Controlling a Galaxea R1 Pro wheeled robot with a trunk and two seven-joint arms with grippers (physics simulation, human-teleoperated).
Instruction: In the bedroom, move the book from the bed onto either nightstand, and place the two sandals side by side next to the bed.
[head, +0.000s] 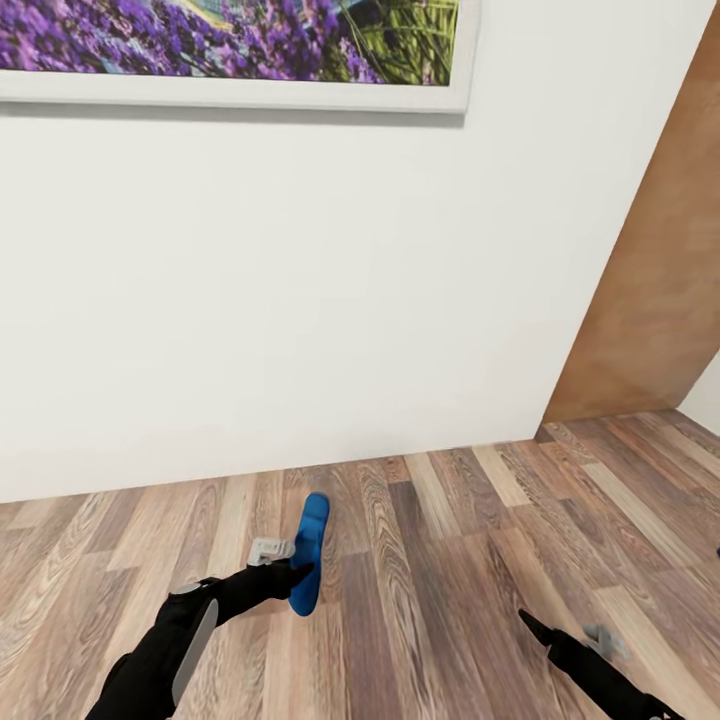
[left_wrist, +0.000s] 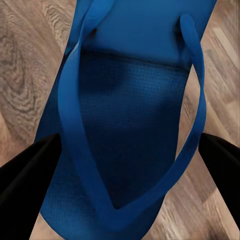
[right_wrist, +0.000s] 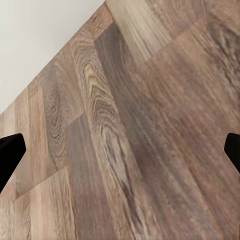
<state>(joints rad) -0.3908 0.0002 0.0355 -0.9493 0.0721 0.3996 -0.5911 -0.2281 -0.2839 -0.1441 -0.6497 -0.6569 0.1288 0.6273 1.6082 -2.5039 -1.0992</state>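
Head view first: white plaster wall (head: 300, 300) takes up most of the scene, with the lower edge of a white-framed picture of purple flowers (head: 230, 45) hanging at the top. A brown wooden panel (head: 660, 290) slants along the right side. Below runs the light wood-plank floor (head: 450, 560). One bright blue flip-flop sandal (head: 308, 552) is at the tip of the black left arm; the left gripper (head: 295, 578) is shut on the sandal's near end, and the sandal points away toward the wall, turned on edge rather than lying flat. Whether it touches the planks cannot be told. The right gripper (head: 535, 628) sits low at the right above the floor, well apart from the sandal, with nothing in it; how wide it stands cannot be told from here.

Left wrist view: the blue sandal (left_wrist: 135, 125) fills the middle, its textured footbed facing the camera and its thong straps (left_wrist: 197, 100) looping from the toe post near the gripper out to both sides. The two black fingers (left_wrist: 25, 175) press in on the outer sides of the straps, holding it. Wood planks (left_wrist: 25, 60) show behind.

Right wrist view: brown wood-grain floor (right_wrist: 140, 140) runs up to the white wall (right_wrist: 35, 40). Black fingertips (right_wrist: 9, 150) show at the two opposite edges, spread wide apart, with nothing between them.
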